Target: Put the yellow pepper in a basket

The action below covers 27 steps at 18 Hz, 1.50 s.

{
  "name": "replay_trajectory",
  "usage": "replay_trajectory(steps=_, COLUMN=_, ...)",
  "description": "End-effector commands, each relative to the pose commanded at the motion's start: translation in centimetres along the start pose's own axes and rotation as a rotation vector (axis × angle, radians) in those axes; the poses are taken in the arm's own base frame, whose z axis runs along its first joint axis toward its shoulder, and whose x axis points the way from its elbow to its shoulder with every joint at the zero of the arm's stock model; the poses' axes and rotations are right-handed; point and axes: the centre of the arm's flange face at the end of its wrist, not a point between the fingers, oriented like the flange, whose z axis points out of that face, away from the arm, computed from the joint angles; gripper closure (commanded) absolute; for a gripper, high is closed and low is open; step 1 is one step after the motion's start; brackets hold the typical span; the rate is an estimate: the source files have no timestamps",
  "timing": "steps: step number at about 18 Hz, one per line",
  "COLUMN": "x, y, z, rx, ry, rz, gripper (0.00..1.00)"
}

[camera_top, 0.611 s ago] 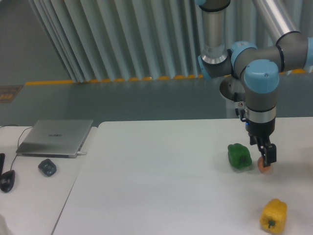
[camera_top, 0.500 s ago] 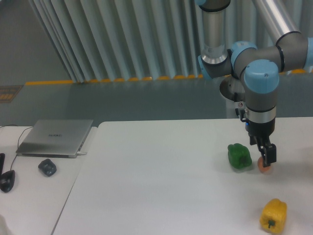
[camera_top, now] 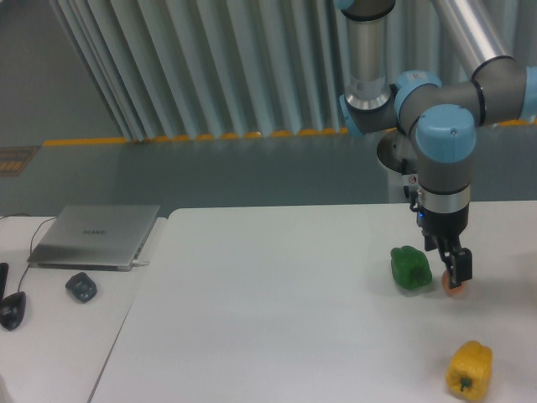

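The yellow pepper (camera_top: 469, 368) lies on the white table near the front right edge, glossy and lobed, stem end toward the front. My gripper (camera_top: 455, 276) hangs well behind it, pointing down, with its dark fingers high over a small orange-brown egg-shaped thing (camera_top: 454, 288). The fingers stand open above that thing; they do not grip it. No basket shows in this view.
A green bell pepper (camera_top: 411, 268) sits just left of the gripper. On a separate desk at the left lie a closed laptop (camera_top: 96, 235), a small dark device (camera_top: 81, 286) and a black mouse (camera_top: 11, 310). The table's left edge (camera_top: 134, 311) runs diagonally.
The arm has shifted very slightly to the left; the gripper stays over the orange-brown thing. The peppers have not moved.
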Motion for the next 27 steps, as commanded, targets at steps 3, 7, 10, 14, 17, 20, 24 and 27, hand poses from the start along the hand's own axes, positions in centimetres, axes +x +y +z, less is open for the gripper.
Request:
replay_trajectory(steps=3, x=-0.4, y=-0.2, z=0.2, rx=0.026, ry=-0.058, rz=-0.133, gripper=0.00)
replay_trajectory(steps=7, x=-0.1, y=-1.5, z=1.5, rx=0.118, ry=-0.136, rz=-0.304, gripper=0.00)
replay_trajectory(steps=10, x=-0.3, y=-1.6, z=1.5, rx=0.138, ry=-0.170, rz=-0.373, gripper=0.00)
replay_trajectory(steps=14, x=-2.8, y=-1.1, z=1.3, rx=0.123, ry=-0.197, rz=-0.633, gripper=0.00)
replay_trajectory(steps=17, x=-4.3, y=-1.3, z=2.2, rx=0.100, ry=-0.208, rz=-0.717, gripper=0.00)
replay_trajectory(steps=20, x=-5.4, y=-1.4, z=2.5, rx=0.117, ry=-0.241, rz=-0.740, gripper=0.00)
replay_trajectory(steps=24, x=-7.2, y=-1.1, z=3.6, rx=0.082, ry=-0.273, rz=-0.766, gripper=0.00)
replay_trajectory(steps=27, x=-8.5, y=-0.7, z=3.2, rx=0.086, ry=-0.289, rz=-0.774, gripper=0.00)
